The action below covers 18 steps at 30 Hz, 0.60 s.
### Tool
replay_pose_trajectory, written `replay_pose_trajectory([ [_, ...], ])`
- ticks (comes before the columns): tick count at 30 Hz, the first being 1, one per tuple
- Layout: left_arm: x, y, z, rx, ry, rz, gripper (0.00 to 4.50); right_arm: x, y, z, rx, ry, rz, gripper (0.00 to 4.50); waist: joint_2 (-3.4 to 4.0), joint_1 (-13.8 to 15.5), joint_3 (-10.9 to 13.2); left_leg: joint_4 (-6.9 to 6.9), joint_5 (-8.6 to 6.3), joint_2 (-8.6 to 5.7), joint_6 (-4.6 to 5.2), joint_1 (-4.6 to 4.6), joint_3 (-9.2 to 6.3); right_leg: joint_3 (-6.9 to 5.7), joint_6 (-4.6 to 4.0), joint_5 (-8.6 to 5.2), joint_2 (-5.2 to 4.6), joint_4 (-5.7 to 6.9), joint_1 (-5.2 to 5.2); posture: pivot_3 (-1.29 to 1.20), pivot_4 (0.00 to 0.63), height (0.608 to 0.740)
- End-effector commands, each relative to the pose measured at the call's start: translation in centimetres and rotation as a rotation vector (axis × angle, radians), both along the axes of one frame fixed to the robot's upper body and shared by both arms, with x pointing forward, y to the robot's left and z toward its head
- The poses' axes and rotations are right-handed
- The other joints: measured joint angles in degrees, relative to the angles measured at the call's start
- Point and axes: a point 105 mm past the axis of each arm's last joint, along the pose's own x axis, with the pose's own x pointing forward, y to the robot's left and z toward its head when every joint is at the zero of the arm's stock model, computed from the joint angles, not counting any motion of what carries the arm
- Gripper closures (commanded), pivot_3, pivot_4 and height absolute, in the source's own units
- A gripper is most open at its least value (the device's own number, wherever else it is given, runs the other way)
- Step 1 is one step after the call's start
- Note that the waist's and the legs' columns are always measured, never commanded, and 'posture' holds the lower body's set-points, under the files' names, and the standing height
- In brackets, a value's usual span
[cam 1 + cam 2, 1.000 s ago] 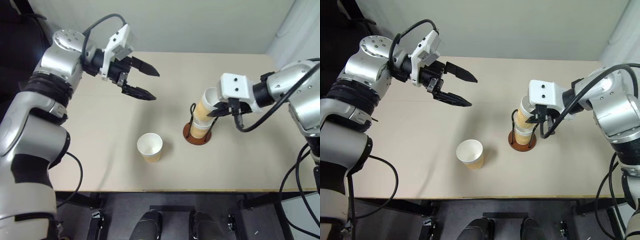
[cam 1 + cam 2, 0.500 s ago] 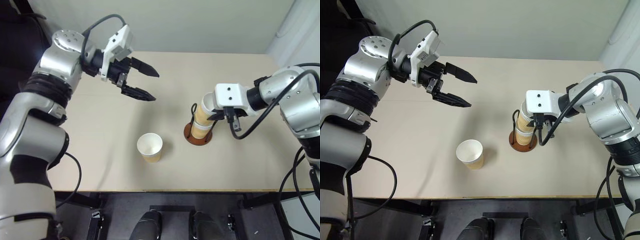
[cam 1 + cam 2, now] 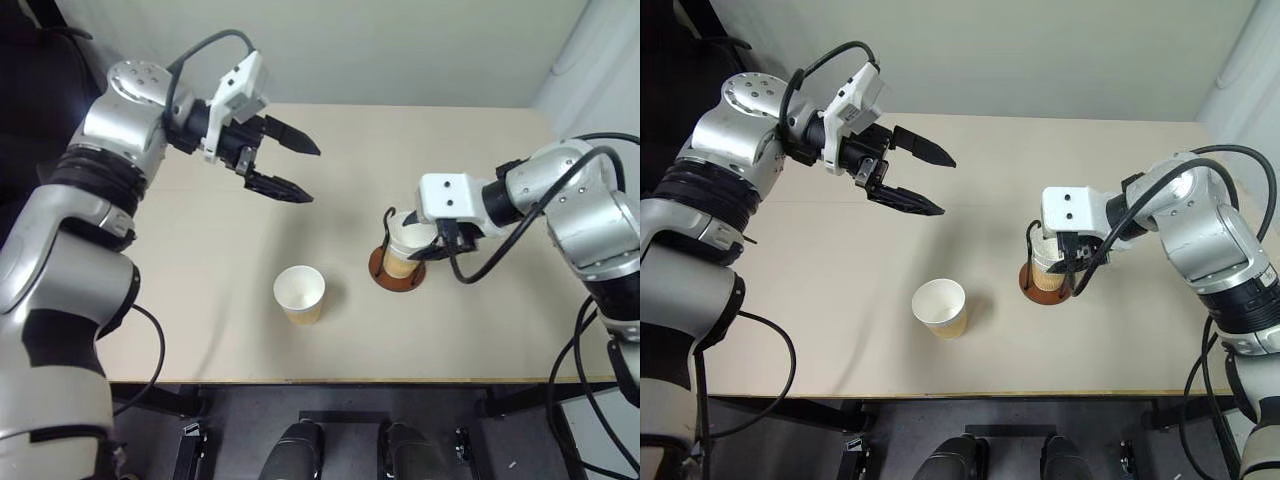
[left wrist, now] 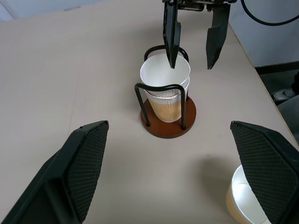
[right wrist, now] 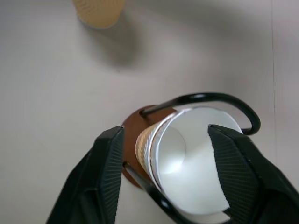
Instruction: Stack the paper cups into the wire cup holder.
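the wire cup holder (image 4: pixel 166 109) sits mid-table, right of centre; its reddish-brown disc base is partly hidden under the nested paper cups (image 4: pixel 164 86), so only rims and ribbed tan sides show & it's hard to tell how many are stacked inside the black wire loops. right gripper (image 4: pixel 192 44) is released, fingers spread w/ one tip dipping just inside the white rim, the other outside. the lone cup (image 3: pixel 300 293), tapered, tan outside, white inside, stands upright nearer the front edge of the beige table (image 3: pixel 200 300), well apart from the holder. left gripper (image 3: pixel 285 165) hangs above the table w/ jaws wide, holding nothing.
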Motion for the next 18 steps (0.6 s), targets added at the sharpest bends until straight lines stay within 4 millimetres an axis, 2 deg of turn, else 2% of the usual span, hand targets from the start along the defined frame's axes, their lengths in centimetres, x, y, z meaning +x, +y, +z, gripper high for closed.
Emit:
replay_pose_trajectory([
  [1,-0.4,-0.2,1.0,-0.009,-0.025,-0.032,0.00,-0.7,0.0,4.3,0.188,-0.041,-0.050,1.87,0.01,0.07,0.01,-0.02,0.00,-0.05,0.01,0.00,0.08,-0.04,-0.02,-0.01,0.10,0.00,0.00,0.00,0.150,0.740],
  [4,-1.2,-0.1,0.6,0.040,-0.030,-0.065,0.00,-2.7,-0.9,7.3,0.349,-0.004,-0.096,1.87,0.02,0.18,0.03,-0.03,0.04,-0.08,0.00,-0.11,0.09,-0.02,-0.02,-0.01,0.06,-0.02,-0.06,0.00,0.150,0.740],
  [8,-2.3,-0.1,0.0,0.152,-0.074,-0.121,0.00,-4.4,-2.5,9.7,0.453,-0.012,-0.160,1.87,-0.04,0.24,-0.01,-0.06,0.11,-0.01,-0.09,-0.15,0.02,0.02,-0.07,-0.16,0.01,-0.07,-0.09,0.00,0.150,0.740],
  [12,-2.6,-0.2,-0.9,0.326,-0.159,-0.185,0.00,-5.0,-4.5,10.5,0.455,-0.051,-0.244,1.87,-0.06,0.73,0.00,-0.12,0.02,-0.04,-0.22,-0.02,-0.09,0.00,-0.19,-0.36,0.03,0.01,0.01,0.00,0.150,0.740],
  [18,-1.9,-1.4,-2.4,0.456,-0.199,-0.246,0.00,-5.6,-5.4,10.9,0.440,-0.051,-0.276,1.87,-0.01,0.66,0.05,-0.09,-0.14,-0.13,-0.24,0.05,-0.10,0.00,-0.04,-0.32,0.01,0.06,0.02,0.00,0.150,0.740],
])
